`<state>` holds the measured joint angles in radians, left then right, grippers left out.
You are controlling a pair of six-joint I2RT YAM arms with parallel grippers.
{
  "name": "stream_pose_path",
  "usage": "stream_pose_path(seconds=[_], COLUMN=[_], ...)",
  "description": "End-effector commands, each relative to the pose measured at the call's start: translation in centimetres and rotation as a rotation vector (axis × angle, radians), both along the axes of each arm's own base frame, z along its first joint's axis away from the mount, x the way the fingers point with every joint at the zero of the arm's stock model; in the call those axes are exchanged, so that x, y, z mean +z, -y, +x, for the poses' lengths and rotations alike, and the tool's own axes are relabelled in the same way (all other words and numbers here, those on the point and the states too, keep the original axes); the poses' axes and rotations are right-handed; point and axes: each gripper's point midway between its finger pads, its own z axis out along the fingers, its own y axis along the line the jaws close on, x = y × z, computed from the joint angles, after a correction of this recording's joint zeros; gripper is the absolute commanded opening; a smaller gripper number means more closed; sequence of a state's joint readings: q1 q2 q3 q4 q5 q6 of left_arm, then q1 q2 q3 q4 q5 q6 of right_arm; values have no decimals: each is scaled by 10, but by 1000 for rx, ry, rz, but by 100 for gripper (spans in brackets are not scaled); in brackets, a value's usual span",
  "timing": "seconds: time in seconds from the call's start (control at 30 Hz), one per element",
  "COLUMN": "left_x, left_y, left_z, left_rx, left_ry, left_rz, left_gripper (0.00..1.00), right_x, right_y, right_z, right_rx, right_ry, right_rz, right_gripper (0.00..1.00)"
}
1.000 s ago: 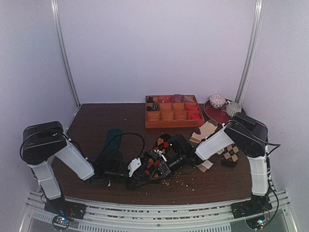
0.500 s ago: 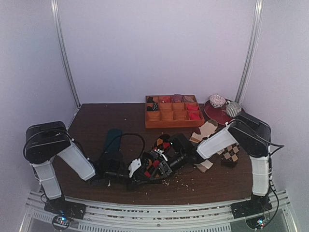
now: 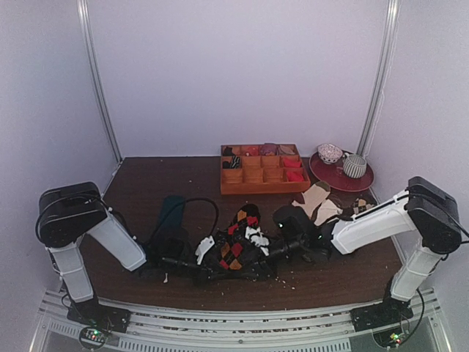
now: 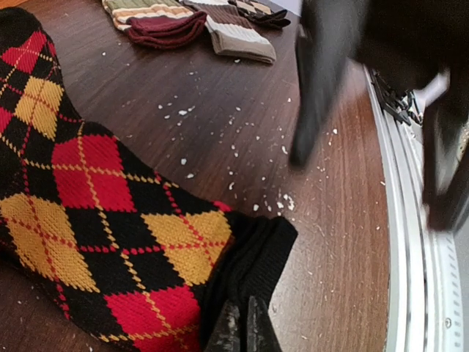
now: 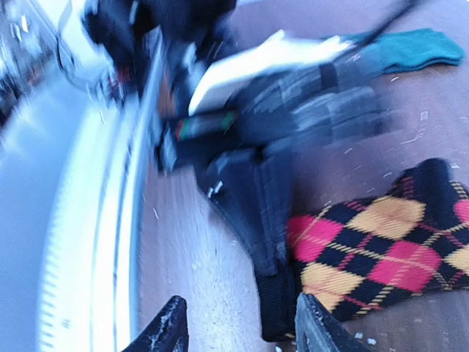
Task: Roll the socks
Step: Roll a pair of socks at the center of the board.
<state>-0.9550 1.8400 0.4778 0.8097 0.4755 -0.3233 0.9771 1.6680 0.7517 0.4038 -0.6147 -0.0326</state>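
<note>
The black socks (image 3: 236, 248) with red and orange diamonds lie at the front middle of the table. In the left wrist view the socks (image 4: 95, 220) fill the left side. My left gripper (image 4: 245, 334) is shut on their black cuff at its corner. It sits at the socks' near-left end in the top view (image 3: 207, 270). My right gripper (image 5: 242, 334) is open and empty, low over the wood just beside the cuff end of the socks (image 5: 381, 249). It is to the right of the socks in the top view (image 3: 270, 251). The right wrist view is blurred.
A dark teal sock (image 3: 173, 213) lies left of the socks. Brown-and-beige socks (image 3: 316, 198) lie at the right. A wooden compartment tray (image 3: 264, 187) and a red plate (image 3: 322, 174) with bowls stand at the back. White crumbs dot the wood. The table's front rail (image 4: 410, 242) is close.
My right arm has swung out to the right and lower, drawing its gripper back off the socks. The socks now lie flatter and more spread. My left gripper stays on the cuff.
</note>
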Motion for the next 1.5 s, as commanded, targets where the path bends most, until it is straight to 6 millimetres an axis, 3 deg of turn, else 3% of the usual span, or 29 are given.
stream_pose_path(seconds=[0.0,0.2,0.47,0.77,0.97,1.17,1.23,1.47], left_x=[-64,-74,-73,-73,-73,-73,-74,-70], left_y=[-39,-45,-49,-50,-50,-49,-50,-49], left_z=[-28,-34,-36,-36,-36,-35,-37,-34], left_rx=[38,35,33,35,34,31,29,37], left_ry=[-225,-257,-252,-248,-244,-243,-246,-228], left_rz=[249,272,270,274,275,275,278,269], left_gripper=[0,0,0,0,0,0,0,0], right_x=[-43,-58,-71,-38,-65,-73,-74,-94], right_y=[1,-9,-6,-3,-4,-5,-6,-1], right_z=[-4,-7,3,17,10,13,14,15], right_rx=[42,66,47,-53,35,39,40,34], right_ry=[309,435,508,574,503,492,484,331], right_rz=[-172,-228,-293,-217,-282,-300,-297,-371], right_gripper=[51,50,48,50,50,48,46,21])
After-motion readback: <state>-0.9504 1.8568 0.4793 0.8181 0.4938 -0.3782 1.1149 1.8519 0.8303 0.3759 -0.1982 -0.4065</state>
